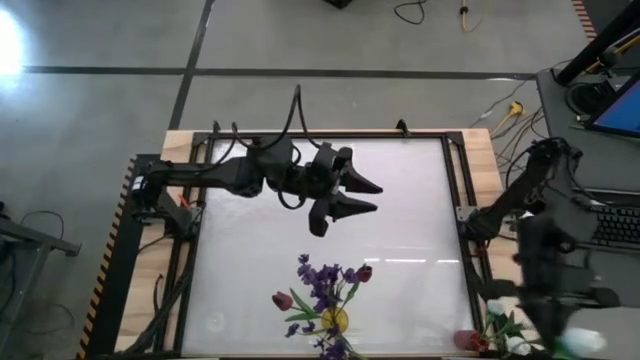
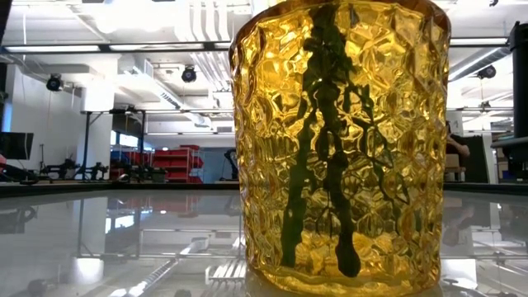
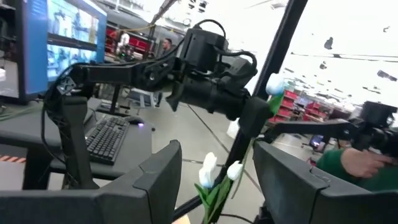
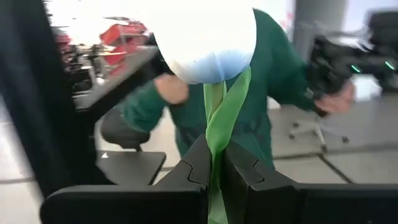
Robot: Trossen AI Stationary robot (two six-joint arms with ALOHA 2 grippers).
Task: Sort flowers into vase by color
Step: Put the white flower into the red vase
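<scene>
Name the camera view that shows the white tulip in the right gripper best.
The right wrist view: the white tulip bud fills its top middle, its green stem pinched between the right gripper's fingers. The high view shows only a blurred white patch at the bottom right corner. The left wrist view shows it small. The low view misses it.

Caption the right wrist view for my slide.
Right claw shut on a white tulip, person in green behind.

Grey concrete floor [image 1: 100, 40] crossed by dark tape lines; a black keyboard [image 1: 612, 225] on a desk at three o'clock; red storage bins [image 2: 169, 158] under bright ceiling lights [image 2: 49, 48]
</scene>
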